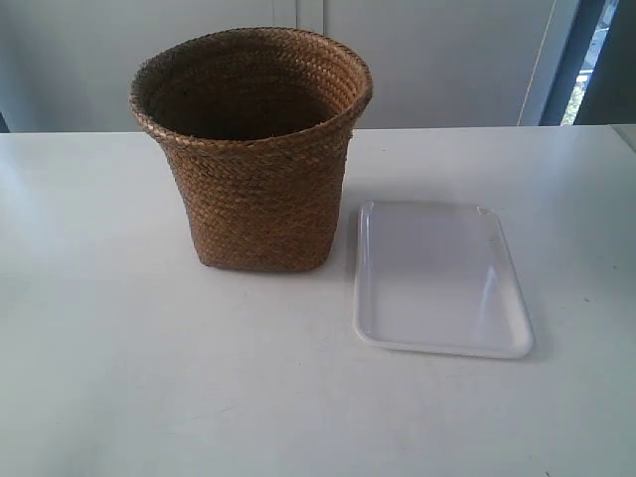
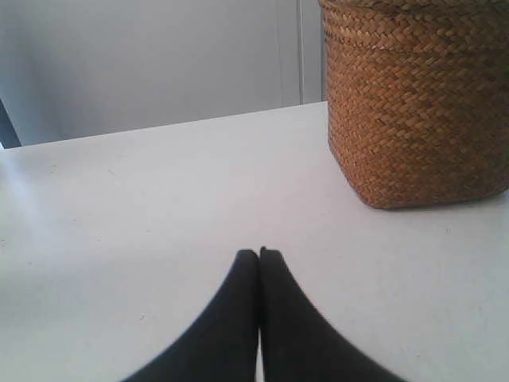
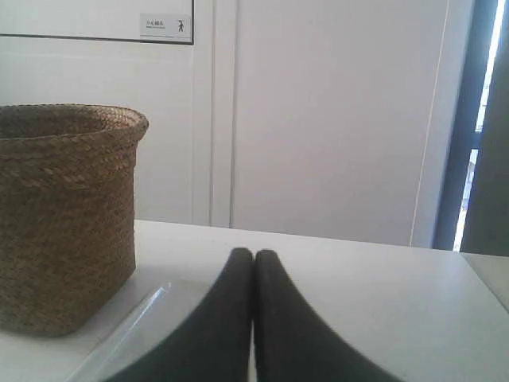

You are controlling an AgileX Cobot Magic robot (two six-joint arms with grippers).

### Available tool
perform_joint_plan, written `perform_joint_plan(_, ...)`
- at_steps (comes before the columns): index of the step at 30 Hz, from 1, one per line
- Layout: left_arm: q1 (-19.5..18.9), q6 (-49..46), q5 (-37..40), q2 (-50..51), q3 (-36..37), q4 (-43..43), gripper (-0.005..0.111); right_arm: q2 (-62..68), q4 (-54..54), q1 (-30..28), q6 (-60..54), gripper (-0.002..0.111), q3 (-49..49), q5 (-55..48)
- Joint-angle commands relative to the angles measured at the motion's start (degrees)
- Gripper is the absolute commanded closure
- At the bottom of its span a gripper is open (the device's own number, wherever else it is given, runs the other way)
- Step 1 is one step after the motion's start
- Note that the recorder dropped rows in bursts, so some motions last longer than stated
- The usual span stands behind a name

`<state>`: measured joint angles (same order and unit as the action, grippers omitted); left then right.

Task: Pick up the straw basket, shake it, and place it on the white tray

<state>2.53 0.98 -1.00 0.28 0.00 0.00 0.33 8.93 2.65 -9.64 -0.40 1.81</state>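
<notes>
1. Upright on the matte white table (image 1: 149, 378): the straw basket (image 1: 253, 159), coarse braid, round flared rim, squarish base.
2. Just beside it at 4 o'clock: the white tray (image 1: 437, 283), glossy, shallow, round-cornered.
3. Black tapered fingers pressed together, holding nothing: left gripper (image 2: 259, 255), right gripper (image 3: 254, 255).

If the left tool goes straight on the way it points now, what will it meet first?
Seemingly nothing: only bare white table lies ahead of the shut left tool; the brown braided-straw basket stands aside.
</notes>
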Motion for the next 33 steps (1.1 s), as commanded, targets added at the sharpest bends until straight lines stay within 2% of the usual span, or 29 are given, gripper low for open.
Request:
perform_joint_plan(1, -0.18, 0.21, -0.60, -0.28, 0.00, 0.00, 0.107, -0.33, -0.13, 0.13, -0.63, 0.108, 0.40, 0.34)
perform_joint_plan(24, -0.18, 0.21, -0.72, -0.28, 0.00, 0.00, 0.107, -0.33, -0.13, 0.13, -0.63, 0.108, 0.40, 0.56)
perform_joint_plan(26, -0.18, 1.17, -1.46, -0.28, 0.00, -0.32, 0.107, -0.33, 1.85, 0.13, 4.67, 0.108, 0.40, 0.57)
perform_joint_plan(28, -0.08, 11.92, -3.74, -0.28, 0.00, -7.65, 0.107, -0.33, 5.73, 0.13, 17.05, 0.108, 0.40, 1.81)
perform_joint_plan(30, -0.08, 29.40, -8.89, -0.28, 0.00, -17.43, 0.107, -0.33, 10.64, 0.13, 33.82, 0.108, 0.40, 4.60)
perform_joint_plan(31, -0.08, 33.99, -11.11, -0.28, 0.00, -18.37, 0.107, -0.33, 11.02, 0.13, 40.70, 0.108, 0.40, 6.12)
perform_joint_plan(33, -0.08, 35.01, -13.98, -0.28, 0.00, -18.37, 0.107, -0.33, 11.02, 0.13, 48.17, 0.108, 0.40, 7.81)
